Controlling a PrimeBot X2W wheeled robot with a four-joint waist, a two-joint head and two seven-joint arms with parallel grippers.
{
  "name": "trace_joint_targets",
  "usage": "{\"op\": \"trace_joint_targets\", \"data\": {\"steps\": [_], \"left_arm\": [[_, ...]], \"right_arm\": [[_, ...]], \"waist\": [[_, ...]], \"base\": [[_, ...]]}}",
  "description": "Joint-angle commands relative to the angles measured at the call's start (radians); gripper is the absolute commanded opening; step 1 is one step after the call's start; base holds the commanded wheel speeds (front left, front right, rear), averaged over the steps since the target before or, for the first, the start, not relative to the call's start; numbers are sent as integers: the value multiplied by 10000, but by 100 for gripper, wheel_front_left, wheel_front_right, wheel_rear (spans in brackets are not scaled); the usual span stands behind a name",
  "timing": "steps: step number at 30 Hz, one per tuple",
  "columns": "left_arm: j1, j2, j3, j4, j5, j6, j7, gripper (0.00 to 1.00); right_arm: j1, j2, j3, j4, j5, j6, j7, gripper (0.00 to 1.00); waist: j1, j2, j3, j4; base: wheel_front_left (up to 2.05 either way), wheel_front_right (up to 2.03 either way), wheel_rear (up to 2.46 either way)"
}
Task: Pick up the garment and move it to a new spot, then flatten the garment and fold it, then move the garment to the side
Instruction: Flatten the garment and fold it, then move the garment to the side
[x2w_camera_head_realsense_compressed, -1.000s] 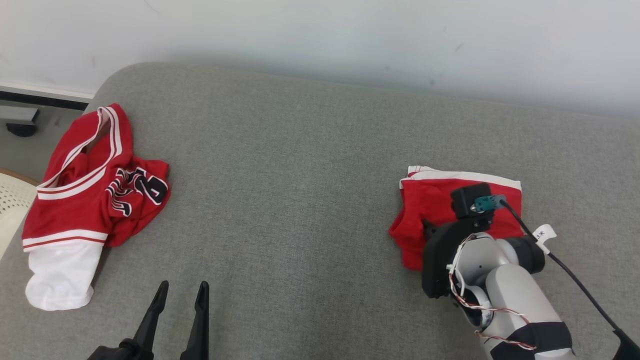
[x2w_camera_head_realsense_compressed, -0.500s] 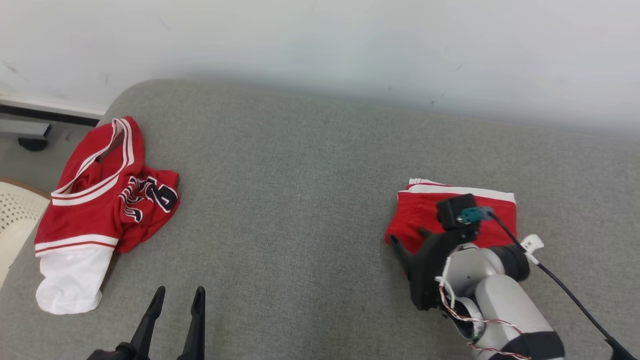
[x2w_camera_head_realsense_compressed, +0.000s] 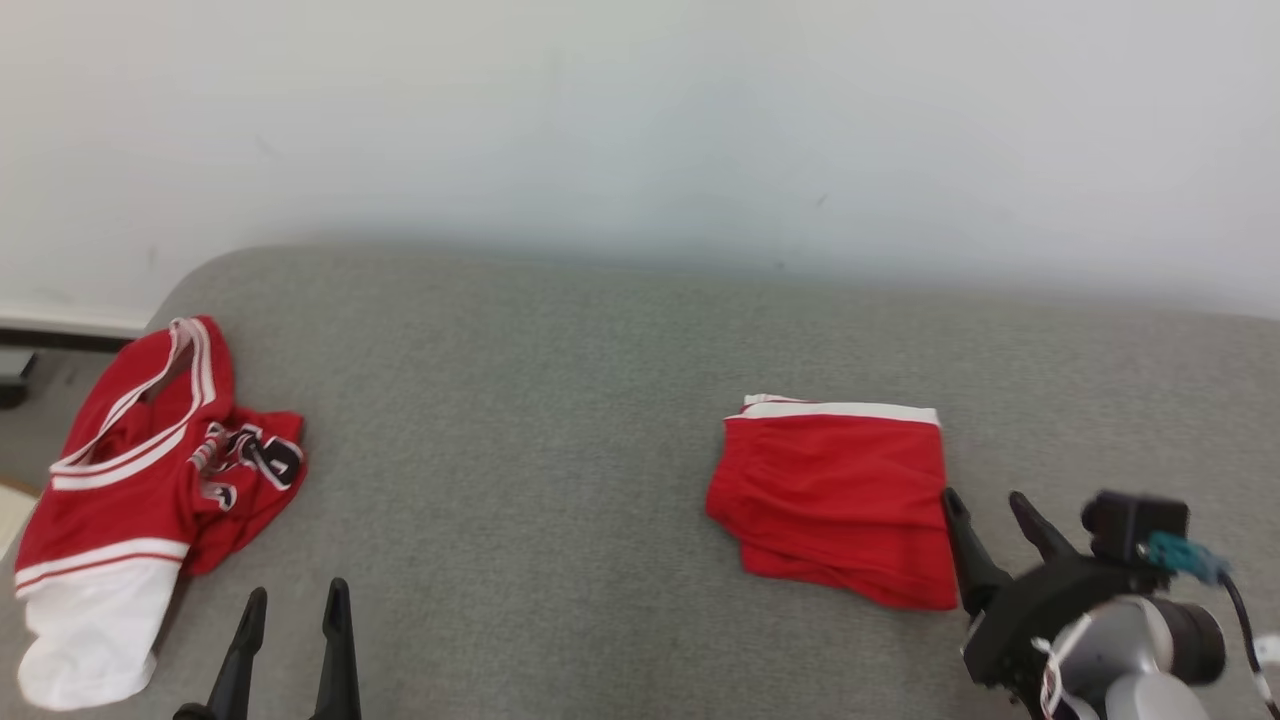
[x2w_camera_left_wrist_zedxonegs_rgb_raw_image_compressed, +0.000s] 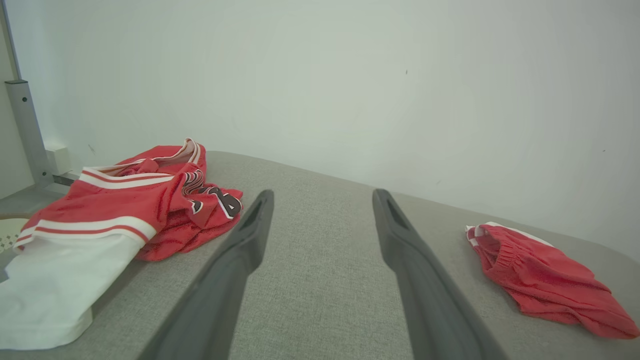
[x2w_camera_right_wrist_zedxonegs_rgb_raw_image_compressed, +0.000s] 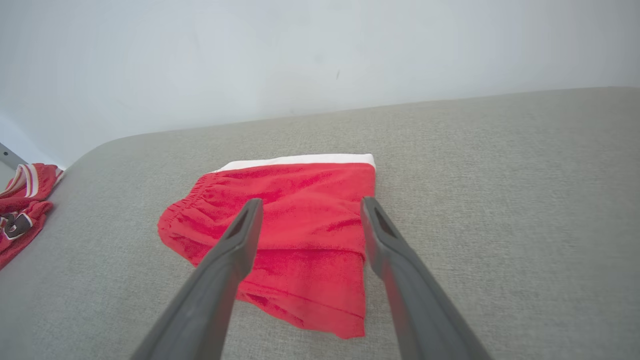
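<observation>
Garment (x2w_camera_head_realsense_compressed: 835, 500) lies folded on the right of the surface (x2w_camera_head_realsense_compressed: 560, 400). Right tool (x2w_camera_head_realsense_compressed: 983, 497) sits just beside it, spread and empty, left tool (x2w_camera_head_realsense_compressed: 298, 590) spread too. Fold and side move look done!

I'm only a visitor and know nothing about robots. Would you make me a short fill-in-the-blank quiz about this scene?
The folded shorts are ___ with a white band along one edge.
The right gripper, near the shorts, is ___ and holds nothing.
The crumpled jersey lies on the robot's ___ side.
Both garments rest on a ___ padded surface.
Missing words: red; open; left; grey.
</observation>
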Motion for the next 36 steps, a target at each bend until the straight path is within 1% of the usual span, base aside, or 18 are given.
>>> {"op": "trace_joint_targets", "data": {"steps": [1, 4, 7, 11, 15, 20, 25, 30, 36], "left_arm": [[-43, -67, 47, 39, 74, 19, -27, 100], [-258, -152, 131, 166, 17, -103, -27, 100], [-367, -220, 199, 201, -55, -277, -27, 100], [-231, -37, 300, 254, 26, -472, -27, 100], [173, 11, 547, 257, 249, -509, -27, 100], [669, 11, 842, 465, 470, -536, -27, 100], [901, 89, 877, 776, 616, -518, -27, 100], [1039, 180, 941, 913, 680, -515, -27, 100], [983, 115, 927, 998, 732, -494, -27, 100]], "right_arm": [[295, 12, 2, -186, -31, -24, -309, 100], [850, 7, 118, -456, -89, -24, -1047, 100], [1277, -7, 485, -637, -224, -24, -1760, 100], [1679, -89, 645, -567, -333, -24, -2618, 100], [1890, -317, 786, -359, -241, -24, -3118, 100], [1978, -536, 939, -209, -212, -24, -3304, 100], [1932, -665, 1176, -91, -115, -24, -3069, 100], [1869, -650, 1305, -111, -52, -24, -2795, 100], [1800, -516, 1280, -238, 2, -24, -2626, 100]], "waist": [[1, 0, -296, -399], [1, 0, -391, -633], [1, 0, -469, -883], [1, 0, -568, -1283], [1, 0, -631, -1630], [1, 0, -672, -1887], [1, 0, -669, -1915], [1, 0, -657, -1822], [1, 0, -605, -1693]], "base": [[0, 0, 0], [0, 0, 0], [0, 0, 0], [0, 0, 0], [0, 0, 0], [0, 0, 0], [0, 0, 0], [0, 0, 0], [0, 0, 0]]}}
